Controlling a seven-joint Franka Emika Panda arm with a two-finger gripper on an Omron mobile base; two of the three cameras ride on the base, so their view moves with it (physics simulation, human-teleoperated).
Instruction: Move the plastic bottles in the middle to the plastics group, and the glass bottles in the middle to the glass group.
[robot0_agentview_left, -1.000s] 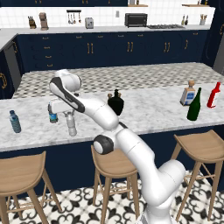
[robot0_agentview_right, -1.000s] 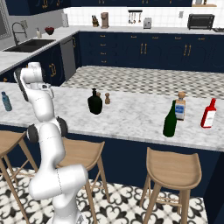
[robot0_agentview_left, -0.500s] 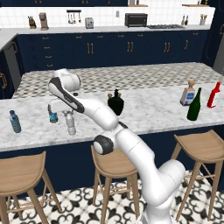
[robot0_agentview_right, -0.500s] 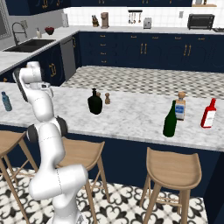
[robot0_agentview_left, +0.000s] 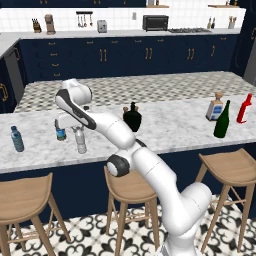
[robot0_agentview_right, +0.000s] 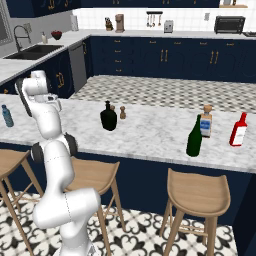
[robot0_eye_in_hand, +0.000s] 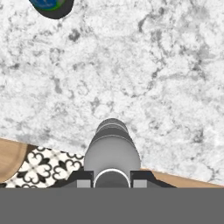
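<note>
Gripping the grey bottle (robot0_eye_in_hand: 112, 148) near its cap, the gripper (robot0_eye_in_hand: 112, 180) has a finger on each side, over the marble counter (robot0_eye_in_hand: 153, 78).

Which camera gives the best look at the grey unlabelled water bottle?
The left base view: the grey water bottle stands in full side profile on the counter below the claw. The hand view shows it end-on from above, between the claw's tips.

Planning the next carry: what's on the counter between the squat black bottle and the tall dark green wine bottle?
Left base view: bare marble between the squat black bottle and the tall dark green wine bottle.
</note>
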